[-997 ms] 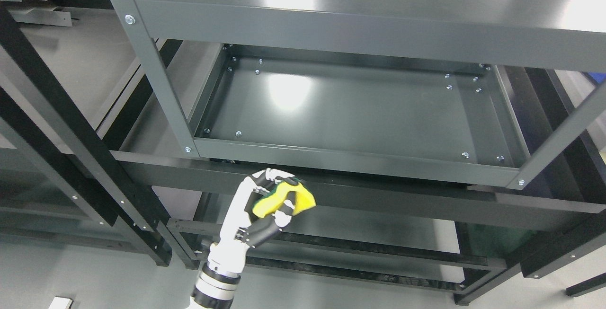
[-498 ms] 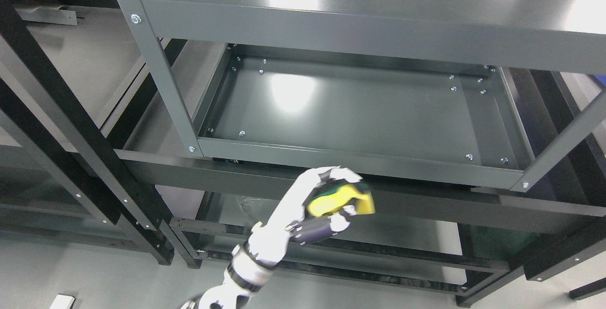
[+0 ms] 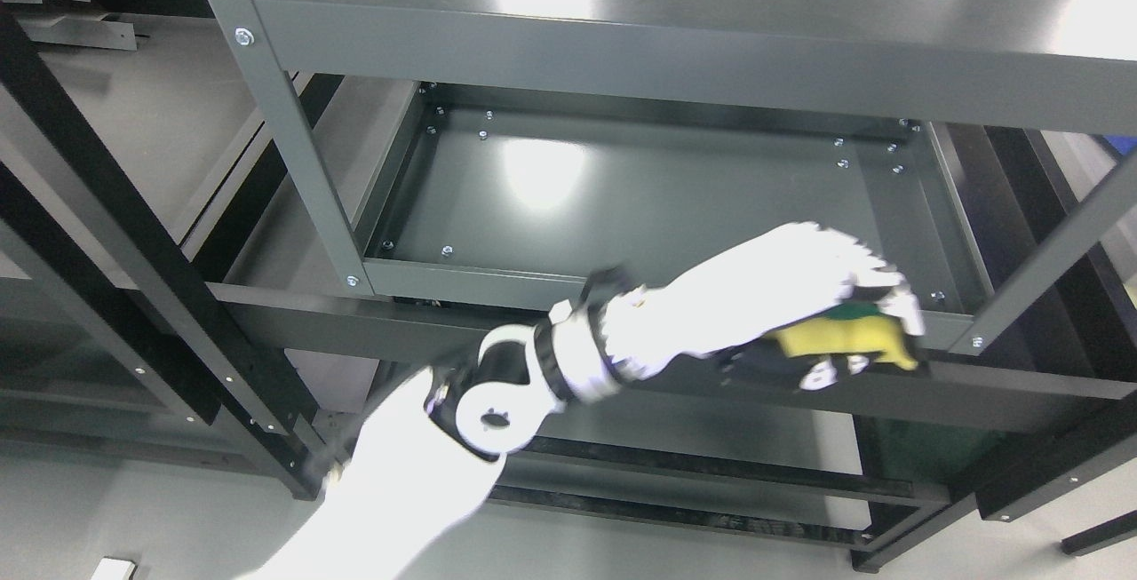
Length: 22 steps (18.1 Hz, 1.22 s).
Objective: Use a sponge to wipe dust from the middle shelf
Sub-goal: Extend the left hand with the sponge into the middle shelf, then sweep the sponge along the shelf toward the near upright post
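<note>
The left hand (image 3: pixel 782 305) is clamped on the yellow-green sponge (image 3: pixel 844 340), at four o'clock over the front lip of the middle shelf (image 3: pixel 622 198). Wiping looks barely begun; the whole tray remains.

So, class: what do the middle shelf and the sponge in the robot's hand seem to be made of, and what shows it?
Middle shelf: probably sheet metal with a glossy dark-grey painted finish; it mirrors the lamp and is bolted at the corners.
Sponge: seemingly soft yellow foam with a green scouring layer, matte and held in the left hand; blur hides the texture.
</note>
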### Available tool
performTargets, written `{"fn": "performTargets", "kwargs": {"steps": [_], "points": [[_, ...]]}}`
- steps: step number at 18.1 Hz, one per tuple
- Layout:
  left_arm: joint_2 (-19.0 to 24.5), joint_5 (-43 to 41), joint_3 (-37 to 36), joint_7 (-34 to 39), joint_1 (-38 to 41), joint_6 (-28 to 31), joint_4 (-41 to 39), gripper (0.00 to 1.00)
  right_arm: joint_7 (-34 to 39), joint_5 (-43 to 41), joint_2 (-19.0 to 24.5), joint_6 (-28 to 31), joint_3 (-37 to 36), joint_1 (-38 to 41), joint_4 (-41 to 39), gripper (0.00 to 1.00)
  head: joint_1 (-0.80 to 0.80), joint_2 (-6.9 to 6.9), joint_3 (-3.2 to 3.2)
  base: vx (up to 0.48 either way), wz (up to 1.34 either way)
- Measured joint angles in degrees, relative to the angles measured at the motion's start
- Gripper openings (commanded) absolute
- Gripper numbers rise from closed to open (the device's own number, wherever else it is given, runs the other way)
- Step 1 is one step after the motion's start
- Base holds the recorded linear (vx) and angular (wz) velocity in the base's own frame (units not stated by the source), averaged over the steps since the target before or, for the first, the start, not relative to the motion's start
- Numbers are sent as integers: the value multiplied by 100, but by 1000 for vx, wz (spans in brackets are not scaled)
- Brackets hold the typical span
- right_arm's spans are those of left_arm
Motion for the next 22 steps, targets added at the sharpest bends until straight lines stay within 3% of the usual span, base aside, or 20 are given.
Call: {"fn": "performTargets", "kwargs": {"steps": [5, 9, 16, 22], "points": [[0, -1072, -159, -293, -1706, -518, 143, 0, -10, 0, 0, 0, 0, -2, 0, 100, 0, 0, 0, -4, -33], [0, -1891, -66, -388, -2401, -972, 331, 0, -19, 0, 0, 0, 0, -2, 0, 100, 0, 0, 0, 1, 8], [17, -2674, 524, -559, -2541, -1557, 478, 0, -25, 0, 0, 0, 0, -1, 0, 100, 0, 0, 0, 0, 0], [169, -2271, 1751, -1857, -2025, -1614, 457, 0, -28, 0, 0, 0, 0, 0, 0, 100, 0, 0, 0, 0, 0]]}}
